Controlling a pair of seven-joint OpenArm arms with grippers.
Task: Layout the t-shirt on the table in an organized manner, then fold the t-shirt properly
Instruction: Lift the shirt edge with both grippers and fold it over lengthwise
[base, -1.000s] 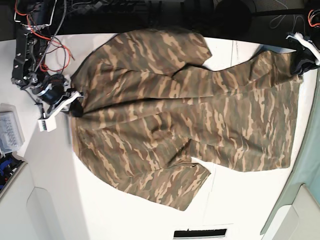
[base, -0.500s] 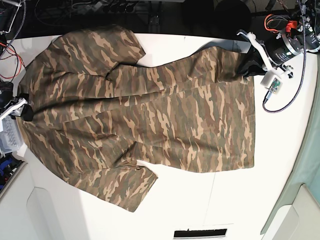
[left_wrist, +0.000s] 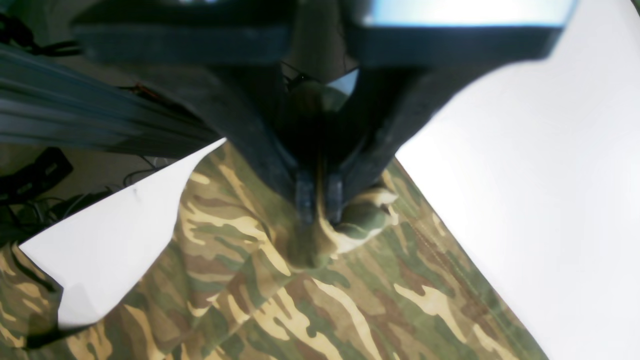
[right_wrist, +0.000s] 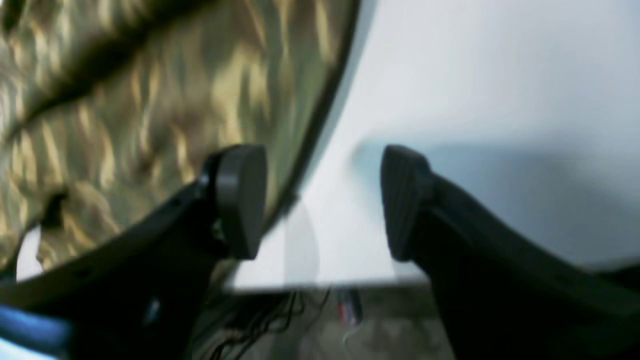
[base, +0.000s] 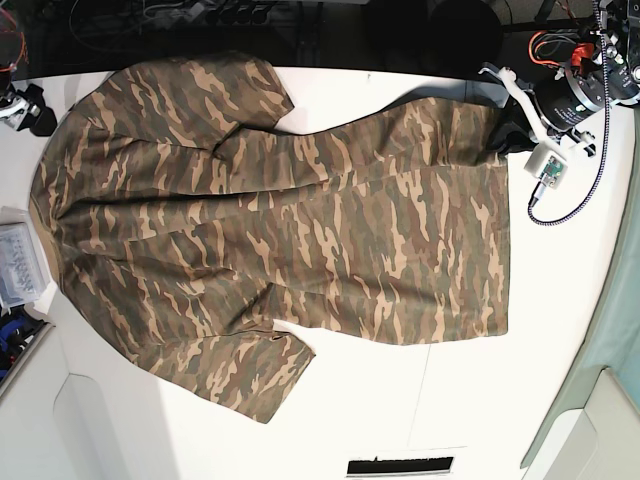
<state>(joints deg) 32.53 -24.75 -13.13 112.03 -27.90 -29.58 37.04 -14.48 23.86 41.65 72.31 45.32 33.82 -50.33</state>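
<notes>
T-shirt (base: 270, 230) lies flat on surface (base: 560, 330), long axis left–right across base view. Left pincer (base: 505, 135) pinches hem corner, upper right. Right pincer (base: 30, 108) wide, empty, just beside collar edge, upper left.

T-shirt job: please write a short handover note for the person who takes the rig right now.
Left gripper: shut on a hem corner of the t-shirt.
Right gripper: open, holding nothing, beside the shirt's edge.
T-shirt: spread nearly flat on the table, both sleeves out, some wrinkles.
Done: the layout, mostly.
Left: release the corner, smooth it, then fold.
</notes>
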